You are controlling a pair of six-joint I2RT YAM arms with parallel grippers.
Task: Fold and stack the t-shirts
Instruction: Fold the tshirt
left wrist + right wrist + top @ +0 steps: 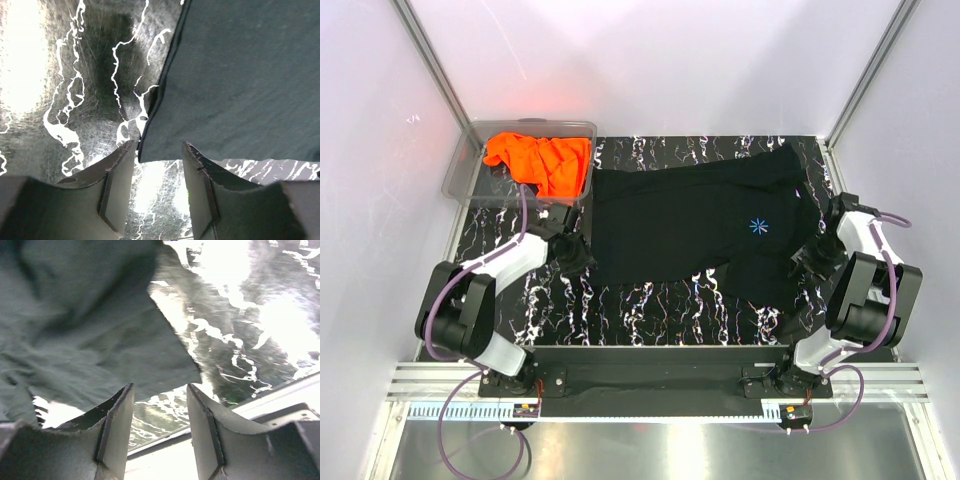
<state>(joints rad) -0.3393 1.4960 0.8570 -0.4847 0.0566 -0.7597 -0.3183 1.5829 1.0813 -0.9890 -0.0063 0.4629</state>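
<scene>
The black t-shirt (700, 215) lies spread on the marbled table, its light-blue starburst logo (757, 226) facing up. The orange t-shirt (540, 160) lies bunched in the clear plastic bin (470, 150) at the back left. My left gripper (582, 262) is open at the black shirt's near-left corner; in the left wrist view that corner (150, 150) sits just past my open fingertips (159, 150). My right gripper (802, 262) is open at the shirt's right side; in the right wrist view the black shirt's edge (165, 375) lies just ahead of the gripper (160, 390).
The black marbled mat (650, 310) covers the table. White walls with metal posts close in the left, right and back. A black base rail (650, 360) runs along the near edge. The table's right rim shows in the right wrist view (280, 395).
</scene>
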